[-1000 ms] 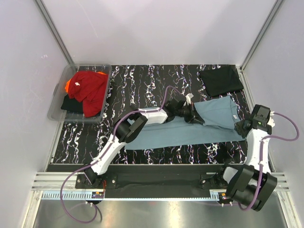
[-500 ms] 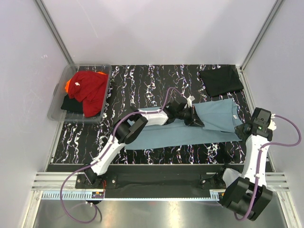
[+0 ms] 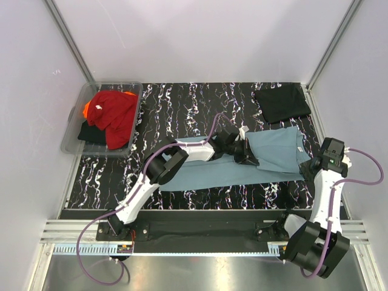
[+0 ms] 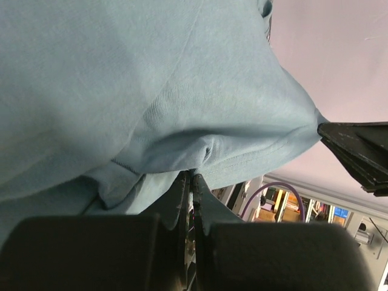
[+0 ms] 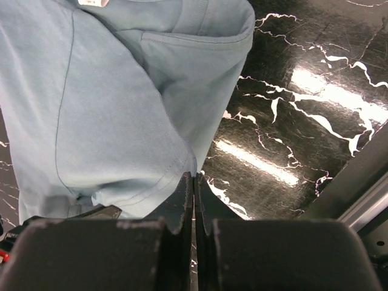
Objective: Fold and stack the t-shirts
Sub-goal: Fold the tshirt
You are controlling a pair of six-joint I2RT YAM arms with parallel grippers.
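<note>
Two pinches kept | left hand (image 4: pixel 193 176), right hand (image 5: pixel 194 176) | teal t-shirt (image 3: pixel 280 149) drawn nearer

High overhead view; two close wrist views on teal t-shirt (image 3: pixel 280 154)

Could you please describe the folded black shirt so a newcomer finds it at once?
Start at the far right corner of the marbled table. The black t-shirt lies there, folded flat, beyond the teal-blue t-shirt; the other shirts sit heaped in the tub.
</note>
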